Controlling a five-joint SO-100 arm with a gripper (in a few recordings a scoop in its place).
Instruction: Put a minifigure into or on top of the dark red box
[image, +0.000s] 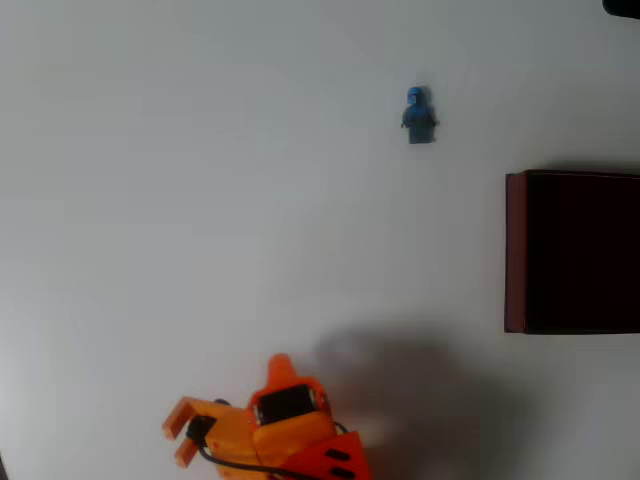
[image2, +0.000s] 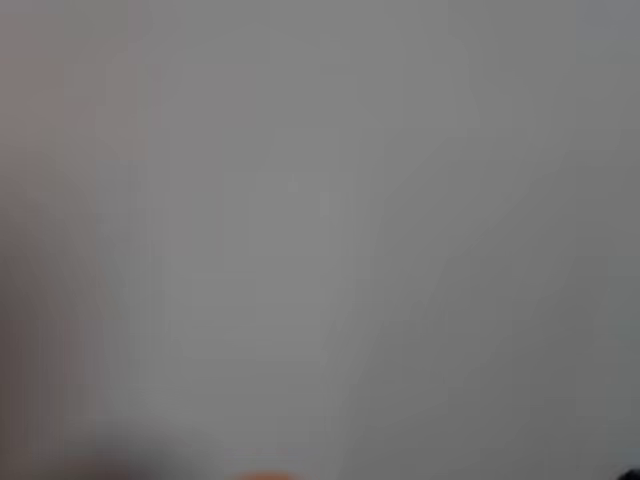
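Orange gripper (image: 280, 372) rests at six o'clock, its jaw state unclear — reach toward one o'clock for the minifigure (image: 419, 115), then the dark red box (image: 515, 250) at three.

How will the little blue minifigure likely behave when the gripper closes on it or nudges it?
The minifigure looks rigid and very small beside the dark red box, so probably light and easily knocked away. It lies alone on the smooth white table, so a nudge would likely slide it. Its narrow body leaves little to grip.

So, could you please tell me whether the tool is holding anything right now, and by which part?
Nothing is held. The tool is empty, far from the minifigure, which lies on the table.
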